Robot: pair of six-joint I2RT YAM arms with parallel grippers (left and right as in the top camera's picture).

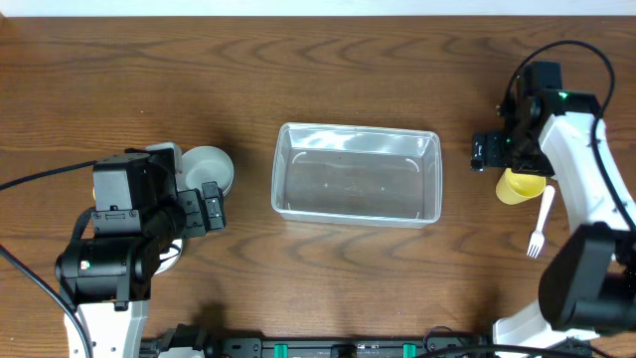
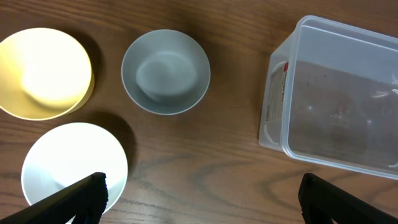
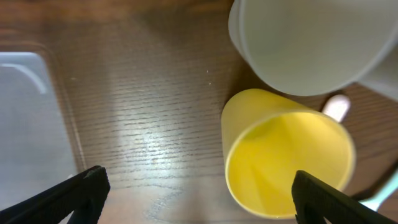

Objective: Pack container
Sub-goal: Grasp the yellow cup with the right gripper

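The clear rectangular container (image 1: 281,169) stands empty in the middle of the table. Open, my left gripper (image 2: 202,202) hovers over bare wood, with the container (image 2: 273,99) at its right. Ahead of it sit a small grey bowl (image 2: 165,71), a yellow bowl (image 2: 43,71) and a white bowl (image 2: 71,165) that lies partly under the left finger. To the right of the container, my right gripper (image 3: 199,196) is open above the table. A yellow cup (image 3: 286,155) stands just inside its right finger, apart from the left finger.
A pale translucent cup (image 3: 311,43) stands beyond the yellow cup (image 1: 522,186). A white plastic fork (image 1: 542,224) lies by the yellow cup at the right. The container's corner (image 3: 25,124) shows at the left of the right wrist view.
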